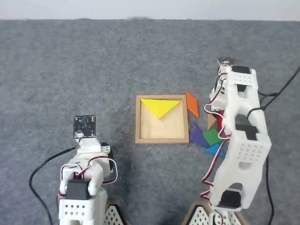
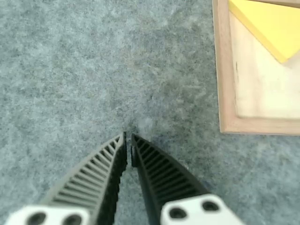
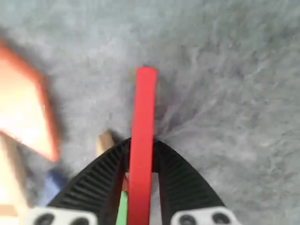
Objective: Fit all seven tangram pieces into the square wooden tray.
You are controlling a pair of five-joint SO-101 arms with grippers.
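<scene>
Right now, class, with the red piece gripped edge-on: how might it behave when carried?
The red piece looks rigid: it stands straight out past the jaws, so bending seems unlikely. Its faces look smooth and it is thin, so it could pivot or slip in the grip.

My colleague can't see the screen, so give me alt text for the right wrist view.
The right gripper is shut on a red tangram piece, held on edge over grey carpet. An orange piece lies close by, and a sliver of a green piece shows beneath the gripper.
</scene>
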